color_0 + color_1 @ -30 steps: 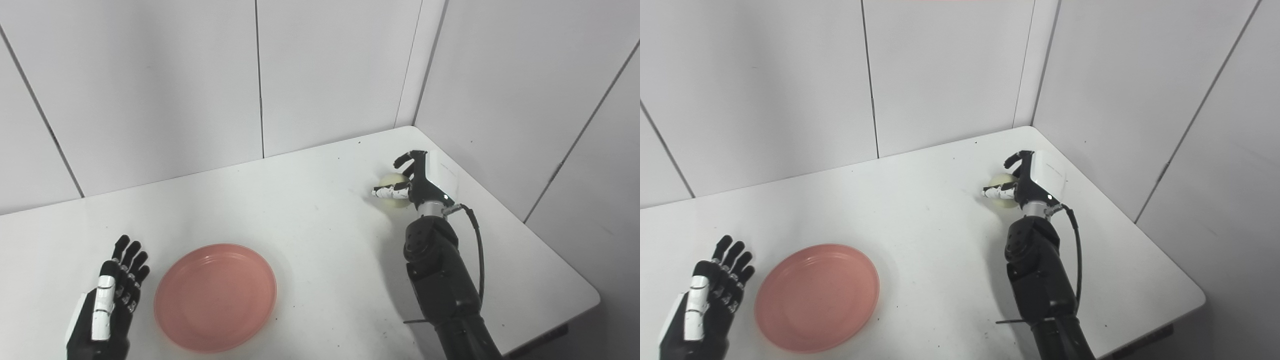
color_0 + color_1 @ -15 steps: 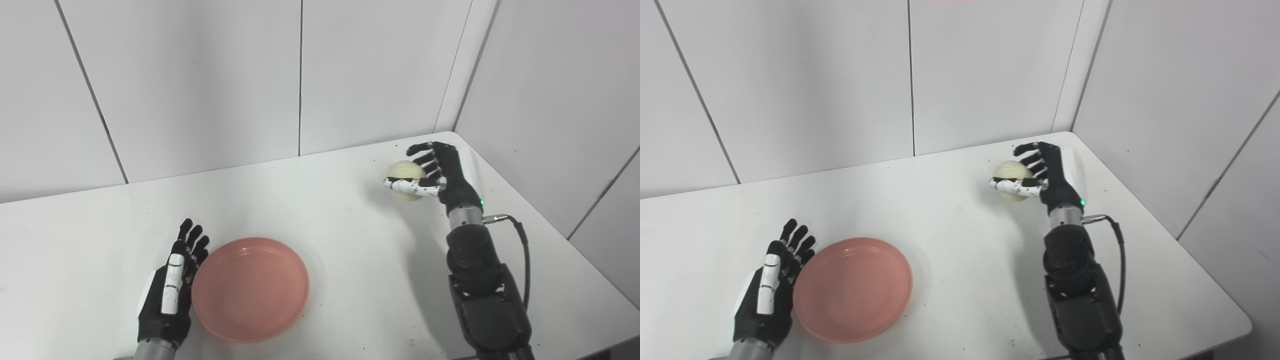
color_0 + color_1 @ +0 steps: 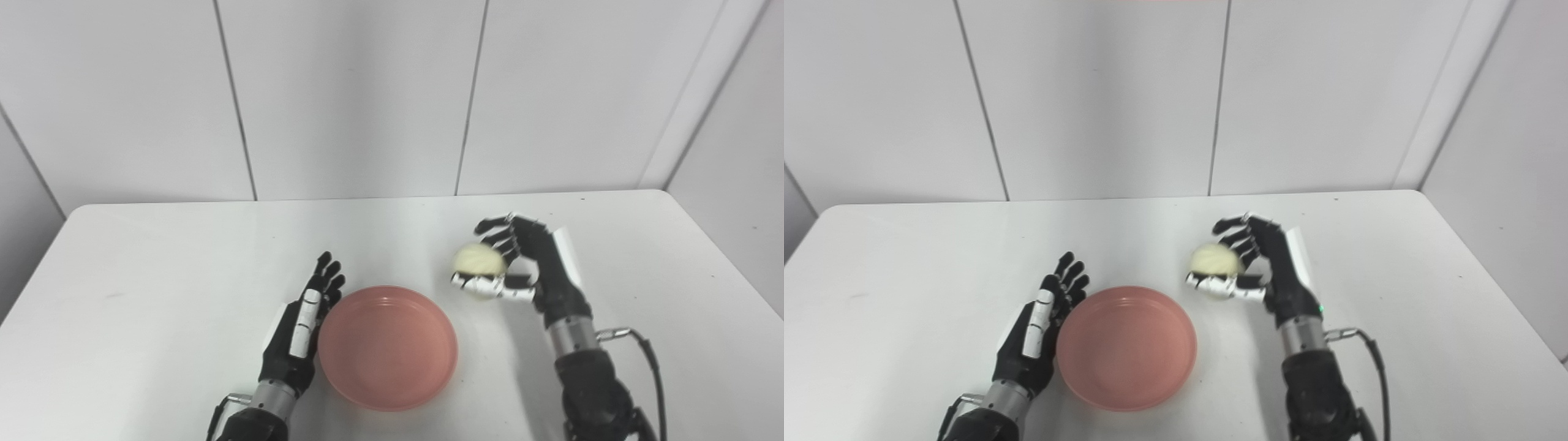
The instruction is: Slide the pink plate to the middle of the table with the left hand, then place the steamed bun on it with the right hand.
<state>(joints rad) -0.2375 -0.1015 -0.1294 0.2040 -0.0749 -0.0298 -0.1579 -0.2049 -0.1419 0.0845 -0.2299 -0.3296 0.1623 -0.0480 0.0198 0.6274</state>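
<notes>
— Across the white table (image 3: 153, 257), item one?
— Pink plate (image 3: 388, 347), empty, flat on the surface near the front middle. It looks about where the task wants it, so the slide seems done or nearly so.
— Item two?
— Left hand (image 3: 299, 334), fingers straight and spread, grasping nothing, its edge against the plate's left rim; likely there as the pusher.
— Item three?
— Right hand (image 3: 527, 269), fingers curled around the load, thumb beneath as support.
— Smallest?
— Steamed bun (image 3: 478, 262), pale and round, cradled in that hand, off the table, just right of the plate's far rim. Carry-over and release remain.
</notes>
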